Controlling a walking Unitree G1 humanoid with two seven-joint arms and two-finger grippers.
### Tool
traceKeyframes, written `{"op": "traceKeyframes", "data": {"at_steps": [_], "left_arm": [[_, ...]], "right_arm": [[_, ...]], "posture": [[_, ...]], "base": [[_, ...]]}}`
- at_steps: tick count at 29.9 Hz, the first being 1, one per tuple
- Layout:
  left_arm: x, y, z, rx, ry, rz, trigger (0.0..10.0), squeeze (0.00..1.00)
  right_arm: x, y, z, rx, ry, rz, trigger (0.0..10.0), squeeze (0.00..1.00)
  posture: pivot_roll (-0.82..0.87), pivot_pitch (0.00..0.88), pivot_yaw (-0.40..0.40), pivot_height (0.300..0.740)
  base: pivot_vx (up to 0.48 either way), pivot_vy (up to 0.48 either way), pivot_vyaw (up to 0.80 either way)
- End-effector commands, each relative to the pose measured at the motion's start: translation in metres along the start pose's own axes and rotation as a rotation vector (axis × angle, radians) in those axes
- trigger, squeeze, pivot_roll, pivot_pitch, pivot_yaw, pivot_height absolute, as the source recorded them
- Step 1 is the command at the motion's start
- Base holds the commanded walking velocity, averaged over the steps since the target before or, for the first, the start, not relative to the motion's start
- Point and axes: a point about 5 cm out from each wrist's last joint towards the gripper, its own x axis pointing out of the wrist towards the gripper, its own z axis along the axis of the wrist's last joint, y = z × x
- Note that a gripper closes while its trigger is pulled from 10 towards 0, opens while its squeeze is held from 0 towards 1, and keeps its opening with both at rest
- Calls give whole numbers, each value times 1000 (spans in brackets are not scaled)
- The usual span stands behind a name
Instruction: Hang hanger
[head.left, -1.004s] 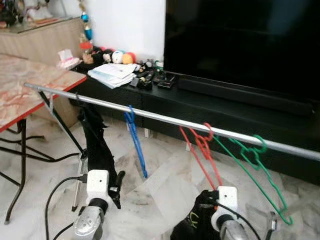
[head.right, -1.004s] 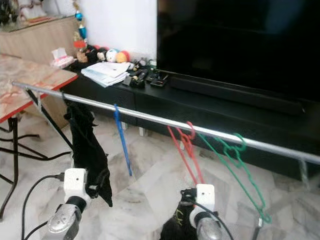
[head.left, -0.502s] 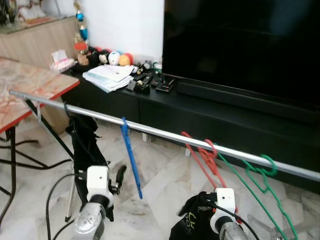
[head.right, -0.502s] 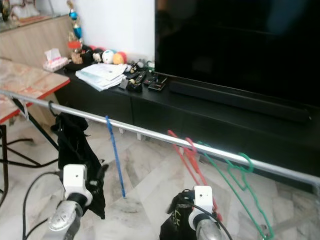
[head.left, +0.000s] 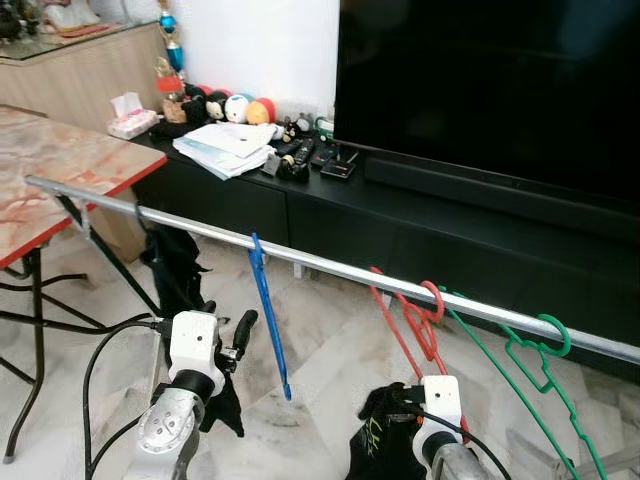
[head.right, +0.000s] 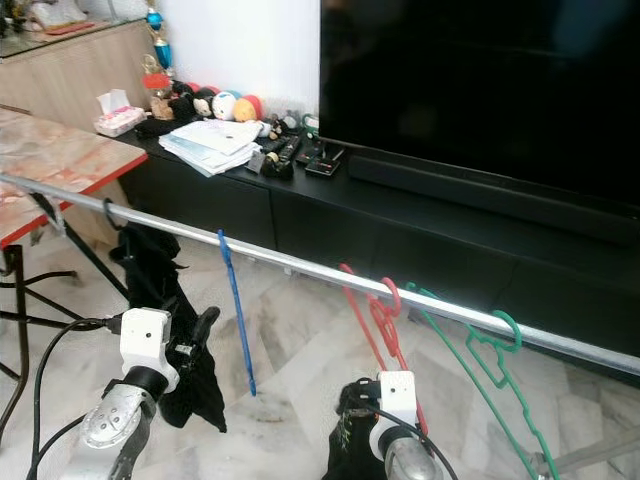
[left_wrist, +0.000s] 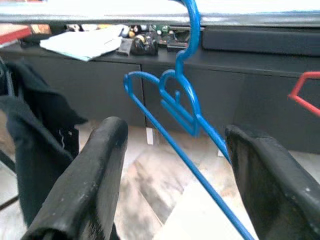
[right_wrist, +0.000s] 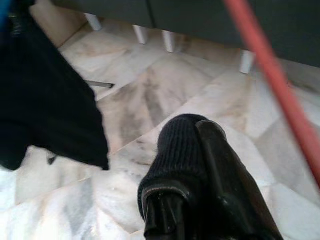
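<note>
Since a second ago my head camera has shifted, so the rail (head.left: 330, 268) now sits lower and crosses the view at a steeper slant. My left gripper (left_wrist: 175, 165) has risen from down beside the dark garment (head.left: 175, 268) and now faces the blue hanger (left_wrist: 185, 107). I take that to mean this hanger is hung and my left arm is free of it.

The blue hanger's hook is over the rail, between the dark garment and the red hanger (head.left: 412, 320). Its long axis runs almost straight down, the low end toward the marble floor (head.left: 330, 360), and I see it nearly edge-on from the head. The green hanger (head.left: 545, 370) hangs further along to my right.

My left jaws stand wide apart with nothing between them; the blue hanger lies beyond the fingertips, untouched. My right gripper (right_wrist: 200, 175) is low, near the foot of the red hanger, its jaws closed on a piece of black cloth (right_wrist: 175, 150).
</note>
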Motion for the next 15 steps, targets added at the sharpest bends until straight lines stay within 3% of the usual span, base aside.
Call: {"op": "traceKeyframes", "data": {"at_steps": [1,8,11,15], "left_arm": [[8,-14,8,0,21,-74,10000,1000],[34,-22,15,49,113,-86,10000,1000],[54,-21,28,50,99,-37,10000,1000],[67,-17,25,73,195,22,10000,1000]], "right_arm": [[1,1,1,-13,-10,4,10000,0],[1,1,2,-22,-9,5,10000,0],[2,1,0,-27,1,7,10000,0],[2,1,0,-31,5,11,10000,0]], "posture": [[5,63,41,740],[-2,51,43,740],[1,52,39,740],[3,57,36,740]], "base": [[0,0,0],[0,0,0],[0,0,0],[0,0,0]]}}
